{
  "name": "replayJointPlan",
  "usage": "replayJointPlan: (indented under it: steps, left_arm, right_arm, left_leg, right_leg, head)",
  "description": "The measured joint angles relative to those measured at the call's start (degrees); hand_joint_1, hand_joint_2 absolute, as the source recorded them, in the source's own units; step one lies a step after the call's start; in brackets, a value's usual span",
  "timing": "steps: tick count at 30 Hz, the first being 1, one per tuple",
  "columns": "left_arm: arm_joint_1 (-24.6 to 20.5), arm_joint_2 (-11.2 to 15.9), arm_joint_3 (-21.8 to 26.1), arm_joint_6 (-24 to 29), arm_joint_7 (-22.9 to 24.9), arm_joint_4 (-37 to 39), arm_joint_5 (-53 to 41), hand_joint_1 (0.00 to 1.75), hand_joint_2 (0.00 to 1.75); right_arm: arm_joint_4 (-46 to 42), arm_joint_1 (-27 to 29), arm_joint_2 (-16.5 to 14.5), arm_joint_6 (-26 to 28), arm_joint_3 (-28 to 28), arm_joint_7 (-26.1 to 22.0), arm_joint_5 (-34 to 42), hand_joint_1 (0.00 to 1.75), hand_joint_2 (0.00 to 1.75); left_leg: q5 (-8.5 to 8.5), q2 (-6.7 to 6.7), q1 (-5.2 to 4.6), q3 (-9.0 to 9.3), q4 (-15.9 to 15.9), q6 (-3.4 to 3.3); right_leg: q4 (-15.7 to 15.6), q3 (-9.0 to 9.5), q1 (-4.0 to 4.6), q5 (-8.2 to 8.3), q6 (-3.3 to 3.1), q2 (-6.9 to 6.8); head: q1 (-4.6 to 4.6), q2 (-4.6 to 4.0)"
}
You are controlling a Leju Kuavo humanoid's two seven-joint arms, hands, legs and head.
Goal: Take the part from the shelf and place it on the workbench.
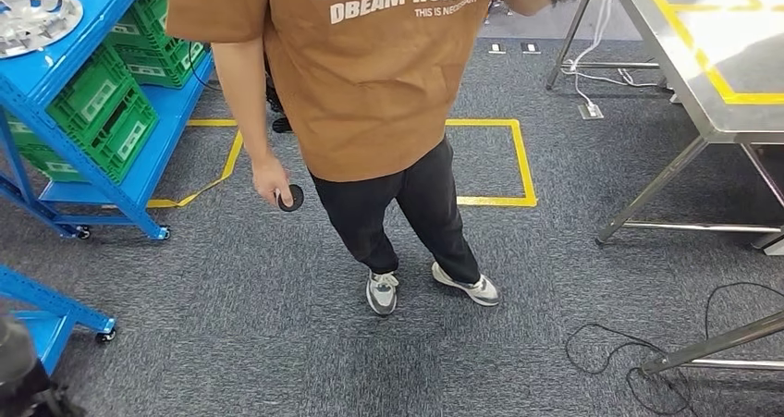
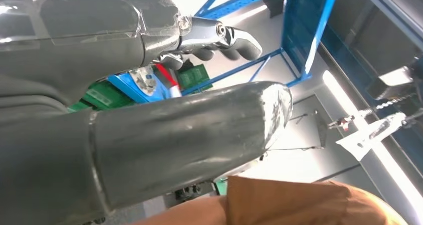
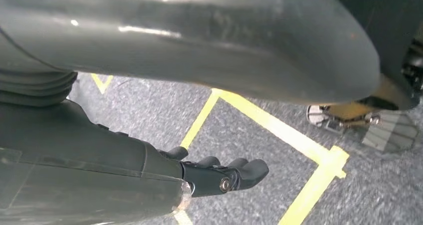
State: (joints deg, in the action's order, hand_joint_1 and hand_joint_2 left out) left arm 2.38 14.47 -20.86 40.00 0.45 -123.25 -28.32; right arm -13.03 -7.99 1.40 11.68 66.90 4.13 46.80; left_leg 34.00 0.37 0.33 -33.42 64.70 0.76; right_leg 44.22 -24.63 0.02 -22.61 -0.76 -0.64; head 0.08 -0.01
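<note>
A silvery round metal part [image 1: 32, 15] lies on the top level of the blue shelf [image 1: 139, 172] at the far left of the head view. The steel workbench [image 1: 712, 112], marked with yellow tape, stands at the right. My left hand [image 2: 124, 45] hangs in the air with its fingers [image 2: 224, 35] apart from the thumb and holds nothing; the blue shelf and green crates are behind it. Over the grey carpet and a yellow floor line, my right hand [image 3: 149, 170] holds nothing, its fingers [image 3: 234, 172] loosely bent and well apart from the thumb.
A person in a brown T-shirt [image 1: 370, 75] stands directly ahead between shelf and workbench, holding a small black disc [image 1: 290, 198]. Green crates [image 1: 106, 112] fill the lower shelf levels. Yellow floor tape [image 1: 522, 163] marks a box. Black cables [image 1: 629, 352] lie near the bench legs.
</note>
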Motion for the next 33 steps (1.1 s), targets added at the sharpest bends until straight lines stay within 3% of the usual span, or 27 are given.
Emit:
replayJointPlan:
  steps: [1,3,4,5,7,9,12,13,14,15,17,19,20,22,24,26,28,29,30,31,33]
  left_arm:
    - [0.0,0.1,-0.1,0.0,0.0,0.0,0.5,0.00,0.00]
    - [-0.3,0.2,-0.2,0.0,-0.5,0.0,1.4,0.00,0.00]
    - [-0.5,0.2,-0.3,0.0,-0.8,0.0,1.7,0.00,0.00]
    - [-0.7,0.2,-0.4,0.0,-1.1,0.0,1.9,0.00,0.00]
    - [-0.9,0.3,-0.6,0.0,-1.2,0.0,2.5,0.00,0.00]
    - [-1.1,0.4,-0.7,0.0,-1.1,0.0,3.3,0.00,0.00]
    - [-1.4,0.5,-1.1,0.0,-1.1,0.0,3.7,0.00,0.00]
    - [-1.4,0.5,-1.2,0.0,-1.1,0.1,3.8,0.00,0.00]
    - [-1.4,0.6,-1.2,0.0,-1.1,0.2,3.8,0.00,0.00]
    - [-1.3,0.6,-1.3,0.0,-1.1,0.2,3.8,0.00,0.00]
    - [-1.4,0.8,-1.5,0.0,-1.0,0.2,3.2,0.00,0.00]
    - [-1.4,0.8,-1.7,0.0,-0.9,0.2,2.4,0.00,0.00]
    - [-1.3,0.8,-1.8,0.0,-0.9,0.2,2.3,0.00,0.00]
    - [-1.2,0.8,-2.0,0.0,-1.0,0.2,3.0,0.00,0.00]
    - [-1.0,0.8,-2.2,0.0,-1.3,0.1,4.0,0.00,0.00]
    - [-0.8,0.8,-2.3,-0.1,-2.5,0.0,5.2,0.00,0.00]
    - [-0.6,0.8,-2.4,-0.1,-3.9,0.1,7.5,0.00,0.00]
    - [-0.4,0.7,-2.4,-0.1,-4.3,0.1,8.9,0.00,0.00]
    - [-0.2,0.7,-2.4,-0.1,-4.3,0.1,10.3,0.00,0.00]
    - [-0.1,0.7,-2.4,-0.1,-4.1,0.3,11.7,0.00,0.00]
    - [-0.2,0.6,-2.4,-0.1,-3.6,0.5,14.0,0.00,0.00]
  right_arm:
    - [0.0,0.0,0.0,0.0,0.0,0.0,0.0,0.00,0.00]
    - [0.0,0.0,0.0,0.0,0.0,-0.1,0.0,0.00,0.00]
    - [0.0,0.0,0.0,-0.1,0.0,-0.1,0.0,0.00,0.00]
    - [0.0,0.1,0.0,-0.1,0.0,-0.1,0.0,0.00,0.00]
    - [0.0,0.3,0.1,-0.1,0.0,-0.1,0.0,0.00,0.00]
    - [0.0,0.3,0.0,0.0,0.0,-0.2,-0.1,0.00,0.00]
    - [-0.1,0.5,0.0,-0.1,0.0,-0.3,-0.1,0.00,0.00]
    - [-0.1,0.5,-0.1,-0.1,0.0,-0.3,-0.2,0.00,0.00]
    - [-0.1,0.6,-0.1,-0.1,0.0,-0.3,-0.2,0.00,0.00]
    - [-0.1,0.6,-0.2,0.0,0.0,-0.3,-0.2,0.00,0.00]
    - [-0.1,0.3,-0.2,0.0,0.0,-0.3,-0.2,0.00,0.00]
    - [0.0,-0.1,-0.1,0.1,0.0,-0.5,-0.1,0.00,0.00]
    - [0.0,-0.3,0.0,0.1,0.0,-0.6,-0.1,0.00,0.00]
    - [-0.1,-0.4,0.0,0.1,0.0,-0.8,0.0,0.00,0.00]
    - [-0.1,-0.5,0.0,0.0,0.0,-0.8,0.0,0.00,0.00]
    - [-0.1,-0.4,0.0,0.0,0.0,-0.8,0.0,0.00,0.00]
    - [-0.1,-0.1,0.0,-0.1,0.0,-0.8,0.0,0.00,0.00]
    - [0.0,0.1,0.0,-0.1,0.0,-0.9,0.1,0.00,0.00]
    - [0.0,0.2,0.0,-0.1,0.0,-1.0,0.2,0.00,0.00]
    - [0.0,0.2,0.0,0.0,0.0,-1.2,0.3,0.00,0.00]
    - [-0.1,0.1,0.0,0.0,0.0,-2.0,0.8,0.00,0.00]
  left_leg:
    - [-2.33,0.98,0.14,2.32,-4.5,0.16]
    - [-6.14,4.38,0.28,7.32,-14.0,0.33]
    - [-7.11,5.55,0.25,8.78,-16.7,0.14]
    - [-7.52,5.76,0.15,9.36,-17.9,-0.18]
    - [-8.15,3.89,-0.09,9.37,-18.3,-1.20]
    - [-8.85,1.87,-0.10,9.41,-18.7,-2.07]
    - [-9.64,-1.01,-0.14,9.13,-19.2,-2.81]
    - [-9.74,-1.99,-0.24,9.03,-19.2,-2.92]
    - [-9.79,-2.91,-0.34,8.99,-19.2,-2.98]
    - [-9.83,-3.81,-0.43,9.01,-19.2,-2.99]
    - [-9.93,-5.27,-0.39,9.24,-19.2,-2.88]
    - [-9.86,-6.48,-0.40,9.37,-19.1,-2.47]
    - [-9.79,-6.94,-0.47,9.29,-19.1,-2.24]
    - [-9.59,-7.60,-0.70,9.03,-19.0,-1.75]
    - [-7.95,-4.80,-0.86,7.98,-16.9,-1.42]
    - [-3.22,-0.98,-0.73,4.33,-9.3,-0.93]
    - [1.09,-0.19,-0.25,-0.12,-0.1,-0.23]
    - [1.53,-0.19,-0.01,-1.23,2.1,0.05]
    - [0.76,-0.15,0.17,-1.19,1.9,0.30]
    - [-1.02,0.15,0.31,0.02,-0.6,0.53]
    - [-4.90,2.60,0.54,3.94,-8.3,0.97]
  right_leg:
    - [0.0,0.19,-0.08,-0.14,0.22,-0.18]
    - [0.3,0.63,-0.06,-0.61,0.87,-0.45]
    - [0.5,0.87,-0.03,-0.88,1.21,-0.72]
    - [0.5,1.07,-0.05,-1.12,1.55,-1.18]
    - [0.4,1.45,-0.34,-1.56,2.19,-2.42]
    - [3.1,0.43,-0.54,-3.96,2.80,-2.01]
    - [17.0,-5.89,-0.52,-10.93,3.12,-0.06]
    - [20.7,-7.66,-0.50,-12.06,2.99,0.14]
    - [22.1,-8.41,-0.44,-11.95,2.74,0.26]
    - [20.8,-7.92,-0.31,-10.62,2.37,0.45]
    - [11.9,-3.97,0.27,-6.00,1.35,1.65]
    - [3.1,-0.06,0.99,-2.92,0.27,3.65]
    - [1.0,0.84,1.19,-2.40,-0.07,4.38]
    - [-0.3,1.27,1.10,-1.66,-0.42,4.23]
    - [-1.0,1.52,0.79,-0.56,-0.52,3.35]
    - [-1.4,1.52,0.59,0.14,-0.60,2.41]
    - [-1.4,1.32,0.44,0.14,-0.63,1.48]
    - [-1.4,1.29,0.34,0.07,-0.52,1.08]
    - [-1.3,1.29,0.20,-0.05,-0.36,0.75]
    - [-1.1,1.32,0.01,-0.22,-0.12,0.49]
    - [-0.5,1.44,-0.21,-0.73,0.60,0.19]
  head:
    - [-0.13,0.00]
    - [-0.56,-0.01]
    - [-0.64,-0.02]
    - [-0.68,-0.01]
    - [-0.47,-0.01]
    - [-0.30,-0.01]
    - [0.58,-0.01]
    - [0.89,-0.01]
    - [1.13,-0.02]
    - [1.39,-0.02]
    - [1.82,-0.01]
    - [2.25,0.00]
    - [2.38,0.00]
    - [2.37,0.00]
    - [1.94,0.00]
    - [1.48,0.00]
    - [0.83,-0.01]
    - [0.58,-0.01]
    - [0.40,-0.01]
    - [0.31,-0.01]
    - [0.00,0.00]
